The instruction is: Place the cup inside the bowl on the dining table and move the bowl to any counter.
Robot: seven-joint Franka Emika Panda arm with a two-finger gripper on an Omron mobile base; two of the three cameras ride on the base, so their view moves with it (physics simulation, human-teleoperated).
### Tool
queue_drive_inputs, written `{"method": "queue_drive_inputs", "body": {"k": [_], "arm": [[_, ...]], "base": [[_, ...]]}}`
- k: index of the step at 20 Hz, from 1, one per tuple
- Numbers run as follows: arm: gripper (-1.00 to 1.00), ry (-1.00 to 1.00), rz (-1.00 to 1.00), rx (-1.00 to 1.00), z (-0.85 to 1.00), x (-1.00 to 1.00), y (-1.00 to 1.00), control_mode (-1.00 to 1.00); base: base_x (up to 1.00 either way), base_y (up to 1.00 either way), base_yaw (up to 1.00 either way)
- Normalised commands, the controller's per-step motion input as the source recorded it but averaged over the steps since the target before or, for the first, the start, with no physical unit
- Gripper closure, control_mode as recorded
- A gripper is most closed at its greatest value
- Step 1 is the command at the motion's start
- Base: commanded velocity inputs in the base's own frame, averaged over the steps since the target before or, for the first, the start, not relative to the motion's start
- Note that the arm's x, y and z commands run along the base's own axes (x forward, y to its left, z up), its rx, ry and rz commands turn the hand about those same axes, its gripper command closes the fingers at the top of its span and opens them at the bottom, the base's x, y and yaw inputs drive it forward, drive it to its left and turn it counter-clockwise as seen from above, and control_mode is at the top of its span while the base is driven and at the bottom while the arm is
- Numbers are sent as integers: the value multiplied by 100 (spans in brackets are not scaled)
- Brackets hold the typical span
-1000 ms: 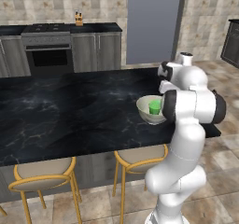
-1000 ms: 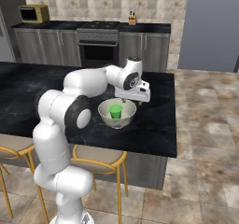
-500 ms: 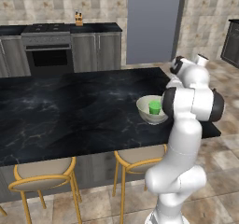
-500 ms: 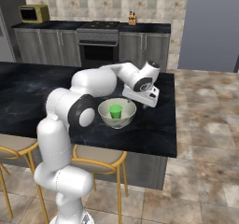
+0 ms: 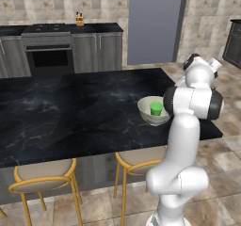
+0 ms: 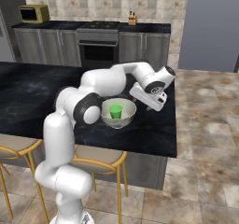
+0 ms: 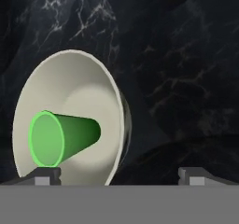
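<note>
Cup (image 6: 115, 111) upright inside bowl (image 6: 127, 117) | bowl on dining table (image 6: 28, 92) | gripper (image 7: 119, 175) beside bowl, fingers spread, empty

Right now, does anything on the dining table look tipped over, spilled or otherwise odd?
Nothing stands out. The cup stands upright inside the bowl, which sits level on the dining table near its end. No spill or damage is visible.

A beige stone-tiled wall (image 5: 42, 11) runs along the far side, above grey cabinets (image 5: 96, 51) with a black top. An oven (image 6: 98, 52) sits among them, with a hob above it. A yellow microwave (image 6: 31, 14) stands far left; a knife block (image 6: 133, 18) stands right of the hob. A tall grey panel (image 5: 153, 22) stands at right. The floor (image 6: 205, 139) is mottled tan tile. Yellow stools (image 5: 44, 178) stand near.
</note>
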Motion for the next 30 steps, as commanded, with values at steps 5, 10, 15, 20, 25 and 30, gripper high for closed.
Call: {"method": "queue_drive_inputs", "body": {"k": [5,10,15,20,25,30], "arm": [[-100,2,0,0,-5,3,0,-100],[-100,5,0,0,-17,16,7,-100],[-100,5,0,0,-11,11,13,-100],[-100,4,0,0,-10,7,17,-100],[-100,4,0,0,-15,10,7,-100],[-100,4,0,0,-23,10,1,-100]], "base": [[0,0,0],[0,0,0],[0,0,0],[0,0,0],[0,0,0],[0,0,0]]}}
